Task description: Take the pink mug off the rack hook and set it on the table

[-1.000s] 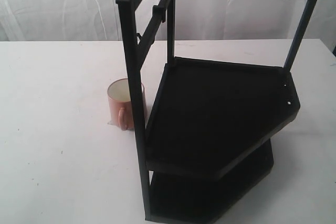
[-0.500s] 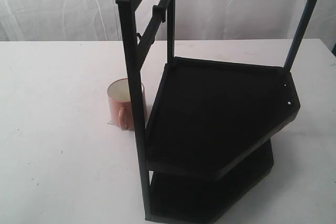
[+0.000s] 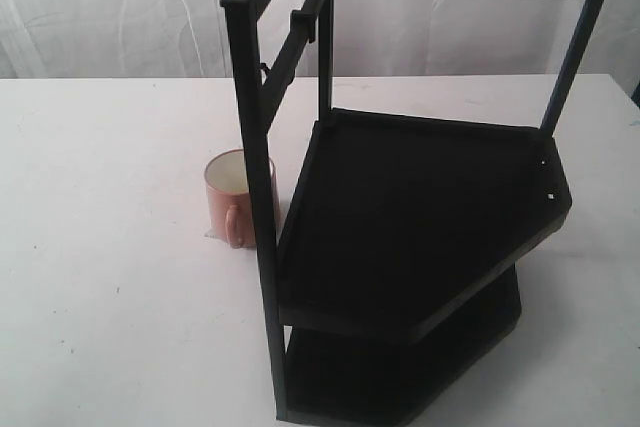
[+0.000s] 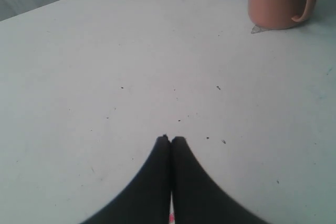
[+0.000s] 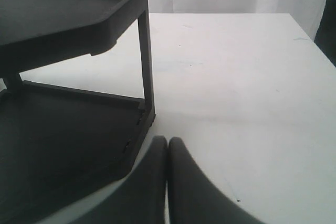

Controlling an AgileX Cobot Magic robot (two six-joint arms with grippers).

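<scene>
Most of the exterior view is being taken up by a wide white surface point(image 3: 110, 327), matte and faintly specked, and it is being backed by a pale curtain point(image 3: 120, 7) hanging in soft folds. The right half of the surface is being occupied by a black two-shelf rack point(image 3: 420, 217). Its upper posts are being cut off by the top edge, and its lower shelf is being lost in shadow. The pink mug point(image 3: 226, 202) is being carried by the surface just beside the rack's front post, upright, with its handle toward the camera, off the hook point(image 3: 301, 25) on the rail above. Its right side is being hidden by that post. The left tool point(image 4: 171, 139) is being held closed with nothing between its fingers, over bare surface well apart from the mug. The right tool point(image 5: 167, 140) is likewise being held closed and empty, near the rack's foot.
</scene>
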